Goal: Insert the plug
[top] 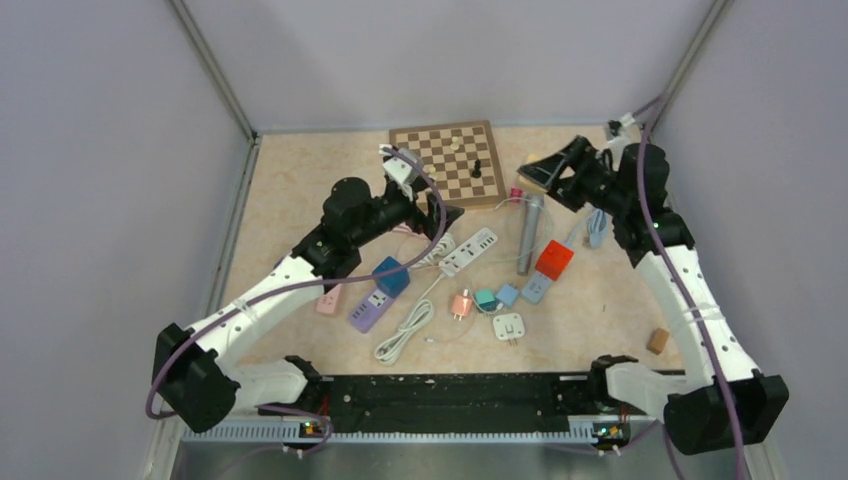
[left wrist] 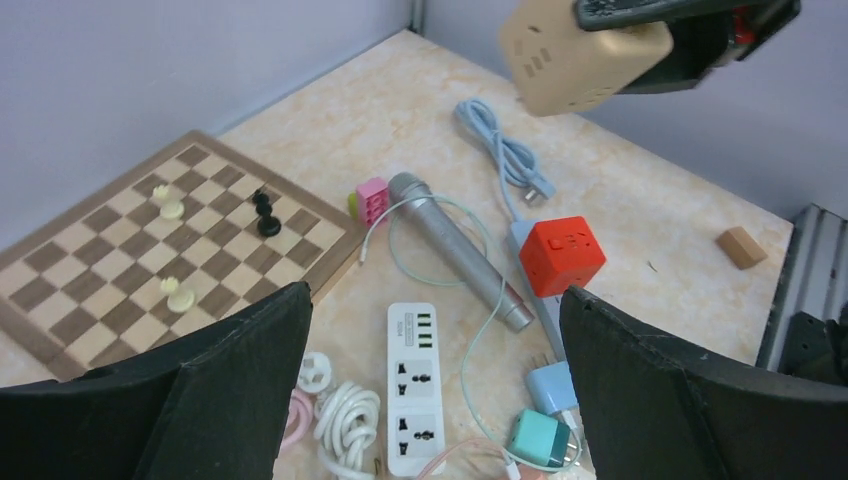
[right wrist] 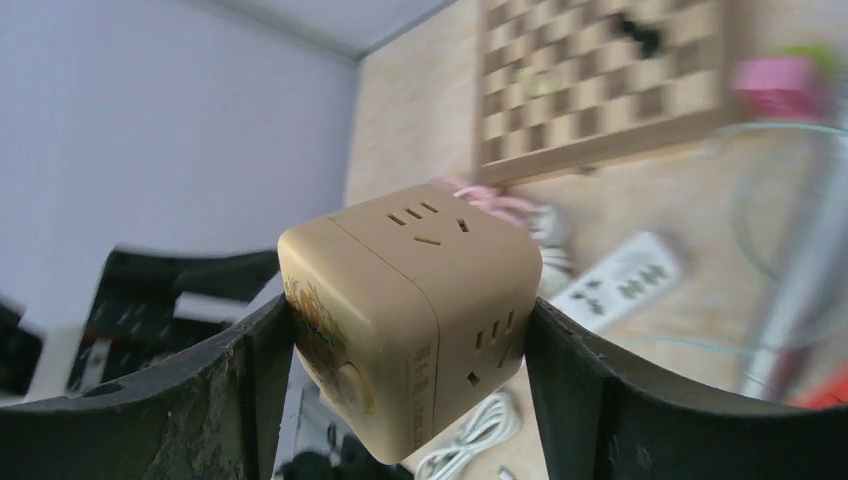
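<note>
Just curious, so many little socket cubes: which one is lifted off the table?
The tan cube, clamped in the right gripper and held in the air. The red cube and the blue cube both sit on the table.

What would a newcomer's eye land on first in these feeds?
The tan cube socket clamped in the right gripper, held up off the table right of centre. Next, the open, empty left gripper hovering by the white power strip mid-table, and the chessboard at the far edge.

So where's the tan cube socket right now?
Right of centre in the top view: cube socket held off the table between the right arm's jaws, just right of the chessboard, beyond the microphone.
</note>
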You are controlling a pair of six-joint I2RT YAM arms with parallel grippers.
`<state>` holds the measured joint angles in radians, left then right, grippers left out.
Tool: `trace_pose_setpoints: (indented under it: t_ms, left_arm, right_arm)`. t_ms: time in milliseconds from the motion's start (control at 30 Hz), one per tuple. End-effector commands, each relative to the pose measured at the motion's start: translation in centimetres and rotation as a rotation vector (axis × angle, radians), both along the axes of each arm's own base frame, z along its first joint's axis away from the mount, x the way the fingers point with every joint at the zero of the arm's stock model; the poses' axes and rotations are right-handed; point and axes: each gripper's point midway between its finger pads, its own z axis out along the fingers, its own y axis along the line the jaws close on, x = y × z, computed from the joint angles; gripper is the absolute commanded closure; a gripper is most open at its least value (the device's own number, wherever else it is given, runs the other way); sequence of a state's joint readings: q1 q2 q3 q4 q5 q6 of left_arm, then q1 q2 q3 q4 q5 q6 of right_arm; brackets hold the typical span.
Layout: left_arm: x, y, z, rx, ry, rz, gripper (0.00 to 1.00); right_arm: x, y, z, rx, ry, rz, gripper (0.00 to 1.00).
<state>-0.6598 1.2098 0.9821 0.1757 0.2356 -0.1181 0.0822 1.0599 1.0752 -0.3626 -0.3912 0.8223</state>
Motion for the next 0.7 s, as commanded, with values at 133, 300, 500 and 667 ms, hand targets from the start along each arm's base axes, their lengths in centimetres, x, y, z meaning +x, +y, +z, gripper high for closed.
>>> trace_pose_setpoints:
  t_ms: [133, 300, 500, 667]
  left_arm:
    - [-2.8, -0.5, 7.4, -0.002, -0.389, -0.174, 0.02]
    - [-4.2, -0.4, 9.3, -0.007, -0.477, -0.225, 0.01]
    - [-4.9, -0.7, 10.6, 0.056, -0.628, -0.284, 0.01]
    - [-5.0, -0.5, 10.8, 0.129, -0.741, -0.292, 0.01]
  right_arm:
    - [-6.7, 11.6, 12.9, 0.096, -0.546, 0.659, 0.61]
    - [-8.7, 13.9, 13.7, 0.119, -0.583, 0.813, 0.61]
    - [-10.3, 15.3, 13.1, 0.112, -0.576, 0.95, 0.6]
    - [-10.8, 15.5, 12.0, 0.068, -0.582, 1.015, 0.6]
